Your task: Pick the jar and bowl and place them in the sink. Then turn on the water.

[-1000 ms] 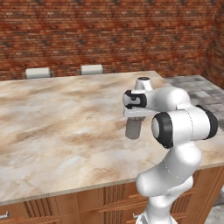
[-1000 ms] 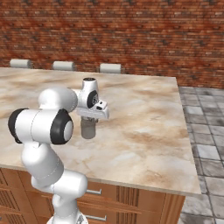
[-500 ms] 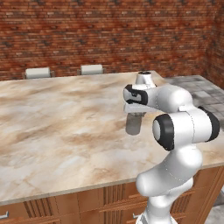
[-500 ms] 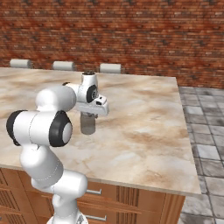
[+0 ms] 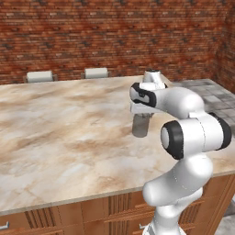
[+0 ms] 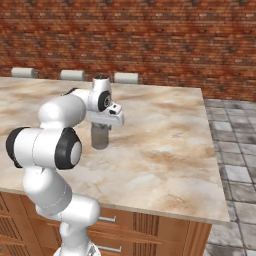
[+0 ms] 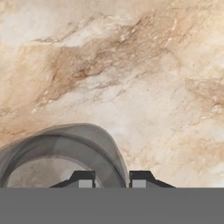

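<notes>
The two-finger gripper [image 7: 112, 180] of the white arm is nearest to the hand camera, pointing straight down. Its jaws stand close together, and between them passes the rim of the small translucent grey cylindrical jar [image 7: 65, 153], so the grip seems to be on the jar's wall, one finger inside and one outside. I think this hold was chosen because the wall is thin and the jaws need only a small opening.

In the left base view the jar [image 5: 140, 125] hangs upright under the hand. Whether its bottom touches the beige marble counter [image 5: 64, 133] or is just above it, I cannot tell. The right base view shows the same jar [image 6: 100, 136] under the gripper [image 6: 101, 126].

Around the jar the counter is bare, so nothing stands in the way of carrying it.

Farther away, pale chair backs [image 5: 40, 76] stand at the far edge of the counter, and behind them a red brick wall [image 6: 150, 35].
</notes>
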Tool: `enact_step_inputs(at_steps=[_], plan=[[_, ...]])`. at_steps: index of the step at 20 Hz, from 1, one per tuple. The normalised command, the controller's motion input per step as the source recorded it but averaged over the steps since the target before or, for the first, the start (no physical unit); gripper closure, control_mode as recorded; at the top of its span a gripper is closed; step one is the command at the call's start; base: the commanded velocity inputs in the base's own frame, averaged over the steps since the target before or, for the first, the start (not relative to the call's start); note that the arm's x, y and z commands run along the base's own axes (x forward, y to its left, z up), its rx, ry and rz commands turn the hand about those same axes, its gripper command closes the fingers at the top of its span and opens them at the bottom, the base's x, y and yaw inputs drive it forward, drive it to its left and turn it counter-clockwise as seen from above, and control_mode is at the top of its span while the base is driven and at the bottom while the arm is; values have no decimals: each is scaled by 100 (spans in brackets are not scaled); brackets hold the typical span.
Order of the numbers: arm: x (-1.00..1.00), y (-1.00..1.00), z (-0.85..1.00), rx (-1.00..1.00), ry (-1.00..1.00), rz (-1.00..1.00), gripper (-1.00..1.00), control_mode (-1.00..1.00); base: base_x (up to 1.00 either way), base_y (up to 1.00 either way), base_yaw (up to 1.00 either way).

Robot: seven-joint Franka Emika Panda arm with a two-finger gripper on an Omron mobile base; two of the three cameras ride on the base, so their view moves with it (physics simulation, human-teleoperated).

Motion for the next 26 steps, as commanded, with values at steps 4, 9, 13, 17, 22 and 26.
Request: enact_step_inputs(at_steps=[4, 9, 13, 17, 22, 26], plan=[[0, 0, 29, 0, 0, 0, 100, -100, 0, 0, 0], [0, 0, 36, 0, 0, 0, 100, -100, 0, 0, 0], [0, 0, 40, 0, 0, 0, 100, -100, 0, 0, 0], [-3, -1, 32, 0, 0, 0, 100, -100, 0, 0, 0], [-24, -2, 21, 0, 0, 0, 100, -100, 0, 0, 0], [-51, -18, 0, 0, 0, 0, 100, -100, 0, 0, 0]])
